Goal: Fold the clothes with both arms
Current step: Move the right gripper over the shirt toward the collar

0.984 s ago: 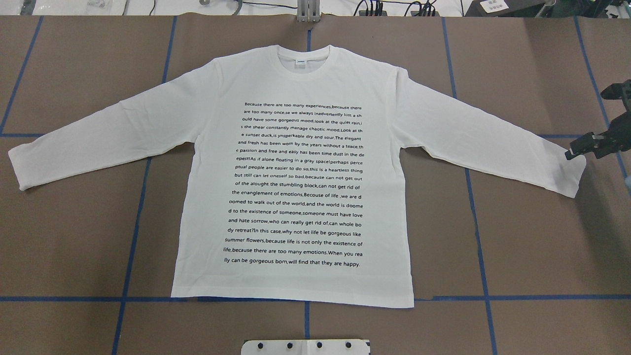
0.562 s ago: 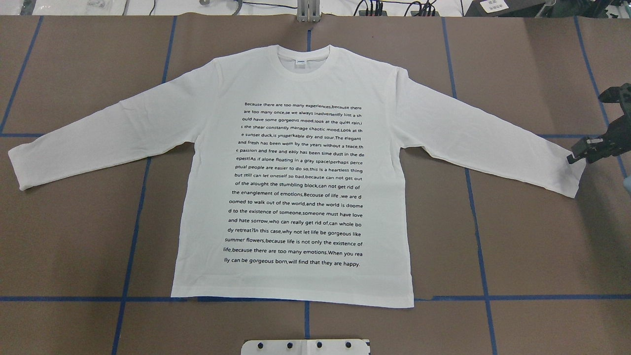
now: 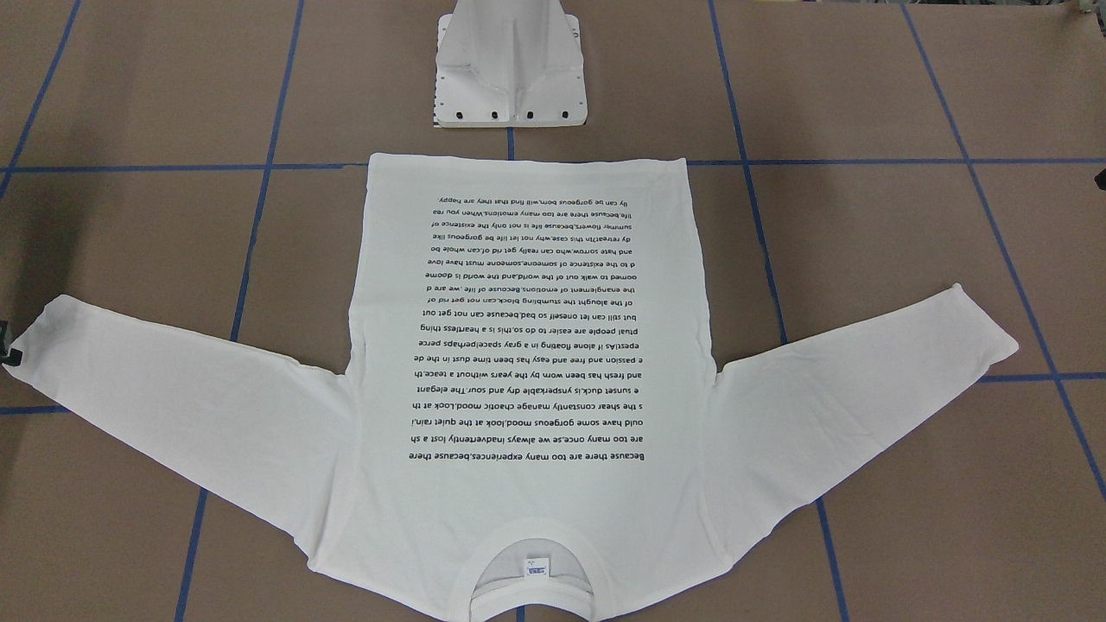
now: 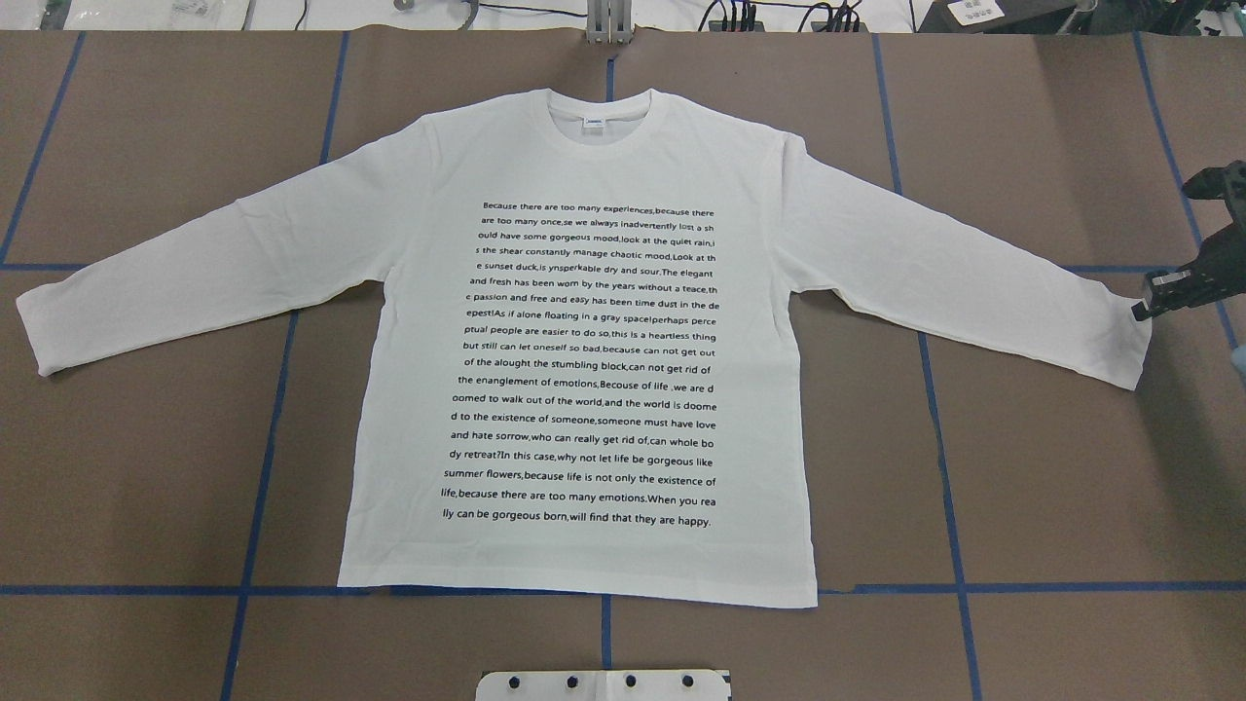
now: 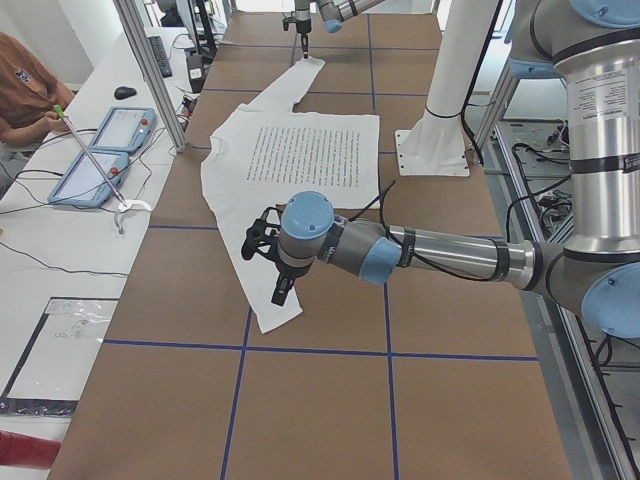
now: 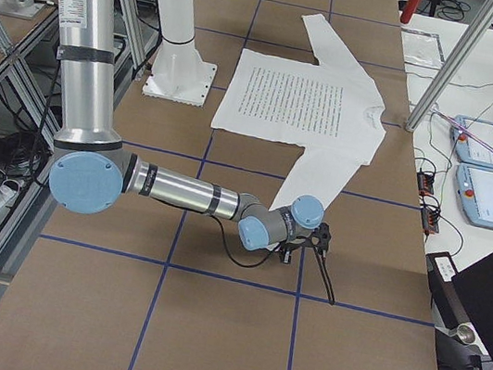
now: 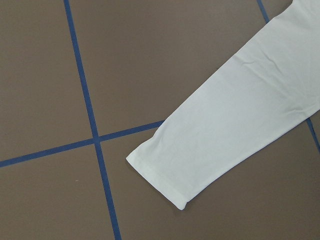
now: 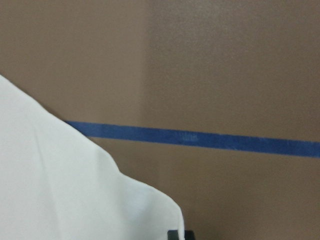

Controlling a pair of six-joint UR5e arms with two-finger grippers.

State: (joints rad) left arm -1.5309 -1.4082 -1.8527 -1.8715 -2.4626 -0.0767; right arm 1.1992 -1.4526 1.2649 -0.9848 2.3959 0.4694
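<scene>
The white long-sleeved T-shirt (image 4: pixel 584 341) lies flat on the brown table, text side up, collar away from the robot and both sleeves spread. My right gripper (image 4: pixel 1141 310) is low at the upper corner of the right sleeve cuff (image 4: pixel 1129 350). The right wrist view shows that cuff (image 8: pixel 75 200) and two black fingertips (image 8: pixel 180 235), one on each side of its edge. This gripper is shut. My left gripper (image 5: pixel 272 275) hovers over the left sleeve cuff (image 7: pixel 165 170), and I cannot tell its state.
The white metal pedestal (image 3: pixel 510 69) stands just behind the shirt's hem. Blue tape lines (image 4: pixel 263 467) cross the table. Beyond the far edge there are aluminium posts (image 5: pixel 150 70), tablets (image 5: pixel 100 150) and a seated operator (image 5: pixel 25 90).
My right gripper's tip has moved a little down, onto the cuff's outer upper corner. The shirt lies as before.
</scene>
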